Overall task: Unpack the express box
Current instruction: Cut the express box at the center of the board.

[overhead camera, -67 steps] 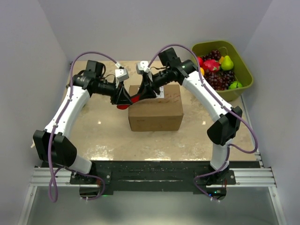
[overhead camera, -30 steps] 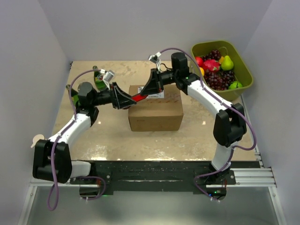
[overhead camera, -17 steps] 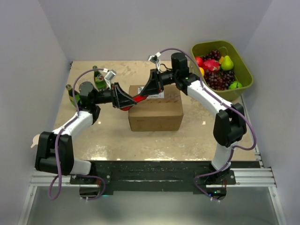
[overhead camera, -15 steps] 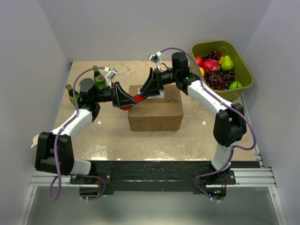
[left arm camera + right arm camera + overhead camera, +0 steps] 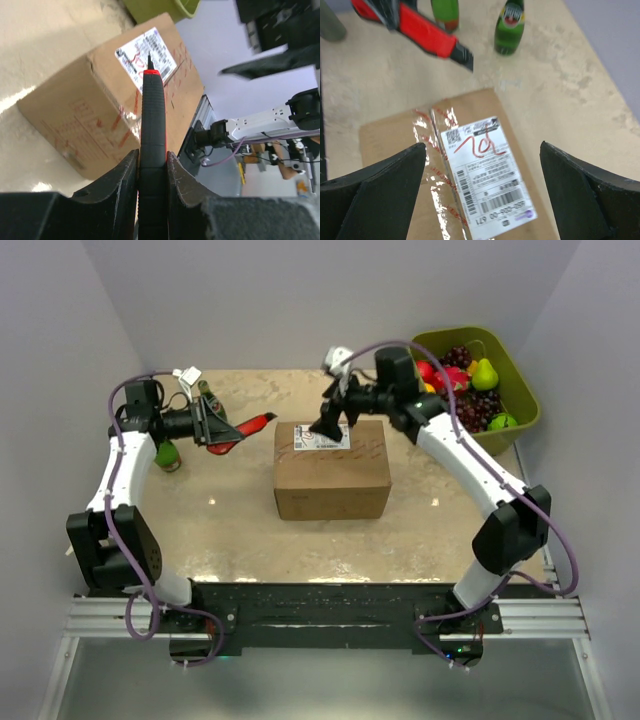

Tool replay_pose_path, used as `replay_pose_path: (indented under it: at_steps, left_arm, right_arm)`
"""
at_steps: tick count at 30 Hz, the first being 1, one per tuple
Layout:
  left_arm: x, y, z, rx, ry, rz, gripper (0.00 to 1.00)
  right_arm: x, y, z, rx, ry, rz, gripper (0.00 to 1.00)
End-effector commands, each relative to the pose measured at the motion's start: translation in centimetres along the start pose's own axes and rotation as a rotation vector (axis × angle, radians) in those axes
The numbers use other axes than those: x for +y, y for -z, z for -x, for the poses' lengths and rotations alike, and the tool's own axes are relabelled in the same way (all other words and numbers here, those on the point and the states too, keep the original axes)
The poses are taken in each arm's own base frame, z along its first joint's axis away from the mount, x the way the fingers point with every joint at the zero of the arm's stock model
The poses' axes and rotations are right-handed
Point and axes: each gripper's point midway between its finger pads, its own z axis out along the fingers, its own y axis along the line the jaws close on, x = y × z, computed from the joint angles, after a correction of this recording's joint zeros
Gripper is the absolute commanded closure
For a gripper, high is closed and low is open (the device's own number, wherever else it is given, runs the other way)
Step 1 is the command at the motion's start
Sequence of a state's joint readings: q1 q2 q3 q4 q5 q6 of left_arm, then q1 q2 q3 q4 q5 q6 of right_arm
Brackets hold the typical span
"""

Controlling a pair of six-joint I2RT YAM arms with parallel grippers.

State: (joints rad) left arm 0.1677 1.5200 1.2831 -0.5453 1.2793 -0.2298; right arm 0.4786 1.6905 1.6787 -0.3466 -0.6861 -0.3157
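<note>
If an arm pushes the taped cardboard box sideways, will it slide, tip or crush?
The express box sits low and flat, so it would probably slide rather than tip. Its taped, closed top likely keeps it stiff.

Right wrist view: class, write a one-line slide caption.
Open right gripper above the taped, labelled express box; red cutter beyond.

R-wrist: we get express box (image 5: pixel 395 150) cut by bottom edge, label (image 5: pixel 487 170) print too small to read | red cutter (image 5: pixel 427 35) blurred, butt end off frame top-left | green bottle (image 5: pixel 510 27) cropped at top edge | L-wrist: cutter's rear hidden btwn left gripper (image 5: pixel 152 167) fingers (image 5: pixel 122 175) | top: blade too small, we can't tell.
</note>
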Motion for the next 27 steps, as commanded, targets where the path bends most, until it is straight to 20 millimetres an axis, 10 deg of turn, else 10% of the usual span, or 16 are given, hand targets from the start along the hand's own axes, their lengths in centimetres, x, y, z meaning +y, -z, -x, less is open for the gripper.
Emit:
replay_pose_path:
  at_steps: [1, 12, 27]
  left_arm:
    - [-1.1, 1.1, -0.9, 0.012, 0.106, -0.06, 1.0]
    - [1.0, 1.2, -2.4, 0.011, 0.205, -0.035, 1.0]
    - [2.4, 1.1, -4.4, 0.017, 0.277, 0.005, 1.0]
  right_arm:
    - [-1.6, -0.8, -6.9, 0.194, 0.112, -0.158, 0.03]
    - [0.5, -2.3, -12.3, 0.288, 0.045, -0.051, 0.05]
    - [1.8, -1.8, -13.7, 0.311, 0.004, -0.029, 0.04]
